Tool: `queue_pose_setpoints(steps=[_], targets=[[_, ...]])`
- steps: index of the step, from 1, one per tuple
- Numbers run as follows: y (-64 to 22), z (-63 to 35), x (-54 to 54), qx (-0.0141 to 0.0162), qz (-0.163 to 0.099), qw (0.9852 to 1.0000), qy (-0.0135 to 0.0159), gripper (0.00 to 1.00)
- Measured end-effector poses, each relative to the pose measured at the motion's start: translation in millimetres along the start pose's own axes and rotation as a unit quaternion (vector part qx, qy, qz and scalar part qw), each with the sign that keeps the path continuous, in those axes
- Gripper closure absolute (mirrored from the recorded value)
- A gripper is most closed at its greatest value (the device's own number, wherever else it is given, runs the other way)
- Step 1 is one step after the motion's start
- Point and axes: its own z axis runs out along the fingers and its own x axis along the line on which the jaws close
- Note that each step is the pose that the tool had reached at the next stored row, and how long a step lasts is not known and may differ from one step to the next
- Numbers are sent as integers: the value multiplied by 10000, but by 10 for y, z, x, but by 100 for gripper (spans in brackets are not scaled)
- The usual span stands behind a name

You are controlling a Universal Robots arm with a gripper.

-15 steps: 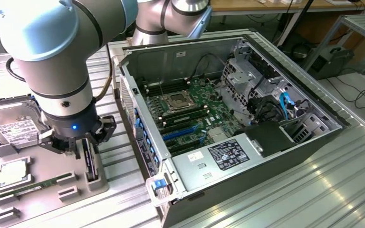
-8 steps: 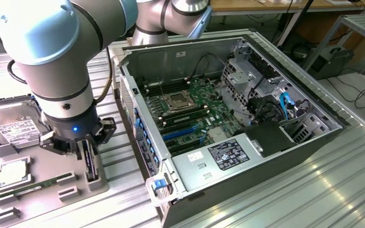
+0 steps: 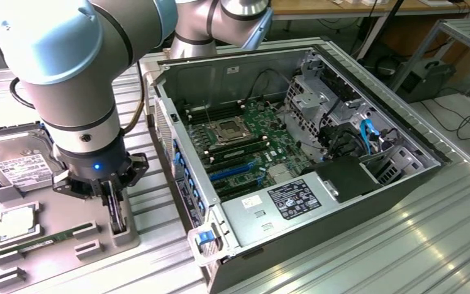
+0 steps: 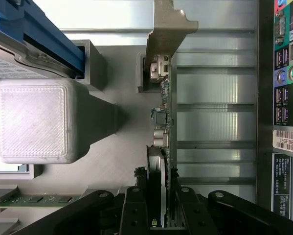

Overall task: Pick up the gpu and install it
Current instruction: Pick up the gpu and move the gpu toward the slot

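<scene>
Gripper (image 3: 109,195) (image 4: 158,198) at the gpu (image 3: 115,214) (image 4: 164,105) in its tray (image 3: 129,236).
Jaws flank the upright card; it is clamped.

Open computer case (image 3: 218,79) lies on a metal table (image 3: 415,245); at the exterior view's left, a hard drive (image 3: 19,160) and memory stick (image 3: 43,241).
</scene>
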Motion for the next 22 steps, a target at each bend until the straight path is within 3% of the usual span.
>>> queue_pose_setpoints(steps=[16,22], targets=[[0,0,0,-2,0,10000,-2,73],[4,-67,0,-1,0,10000,-1,73]])
